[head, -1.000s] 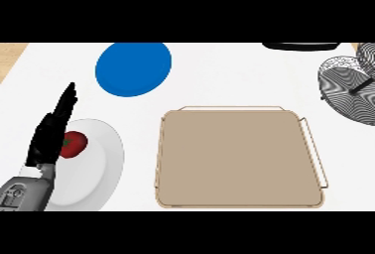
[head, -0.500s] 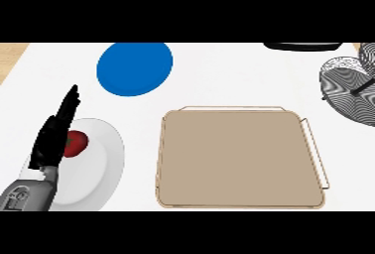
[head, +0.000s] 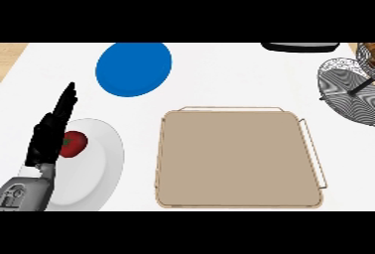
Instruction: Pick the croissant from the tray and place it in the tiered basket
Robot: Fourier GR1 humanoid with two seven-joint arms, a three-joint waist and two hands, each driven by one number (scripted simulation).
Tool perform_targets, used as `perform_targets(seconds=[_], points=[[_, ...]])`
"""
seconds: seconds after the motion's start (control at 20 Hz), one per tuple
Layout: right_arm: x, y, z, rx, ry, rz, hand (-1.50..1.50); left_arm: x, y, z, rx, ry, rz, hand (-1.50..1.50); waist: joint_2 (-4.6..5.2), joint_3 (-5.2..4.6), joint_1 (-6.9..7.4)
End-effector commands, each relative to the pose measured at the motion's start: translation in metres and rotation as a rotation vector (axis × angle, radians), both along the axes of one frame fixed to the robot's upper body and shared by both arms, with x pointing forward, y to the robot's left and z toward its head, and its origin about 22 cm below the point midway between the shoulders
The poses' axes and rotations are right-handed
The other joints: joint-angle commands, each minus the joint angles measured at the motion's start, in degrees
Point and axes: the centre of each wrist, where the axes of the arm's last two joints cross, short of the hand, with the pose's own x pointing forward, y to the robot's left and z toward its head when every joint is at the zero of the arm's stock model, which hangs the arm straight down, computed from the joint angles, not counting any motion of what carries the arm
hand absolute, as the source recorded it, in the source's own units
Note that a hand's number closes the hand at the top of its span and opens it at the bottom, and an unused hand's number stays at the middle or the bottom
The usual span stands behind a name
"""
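The beige tray with thin wire handles lies in the middle of the counter, and nothing rests on it. The wire tiered basket stands at the right edge, partly cut off by the view. A small brown piece shows at the basket's top, at the very edge; I cannot tell what it is. My left hand rests open at the left, fingers straight and pointing up, beside the white plate. My right hand shows nowhere.
A white plate at the lower left holds a red fruit, partly behind my left hand. A blue plate lies at the back left. A dark object sits at the back edge.
My left hand is in about the same place, staying open. A small brown piece has come into view at the basket's top.
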Motion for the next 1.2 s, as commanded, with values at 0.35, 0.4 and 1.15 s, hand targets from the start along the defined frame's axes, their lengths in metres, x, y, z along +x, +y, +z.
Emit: perform_targets(seconds=[0.35,0.4,1.15], points=[[-0.011,-0.029,-0.013,0.289,-0.179,-0.047,-1.50,0.007,0.000,0.017,0.006,-0.001,-0.003,0.00,0.59,0.67,0.04],[-0.016,-0.036,0.014,0.309,-0.209,-0.058,-1.50,-0.002,-0.002,0.002,0.003,-0.011,0.005,0.00,0.47,0.62,-0.09],[-0.138,-0.147,0.046,0.500,-0.127,-0.254,-1.50,-0.003,0.005,0.004,0.004,-0.002,0.003,0.00,0.76,0.82,-0.28]])
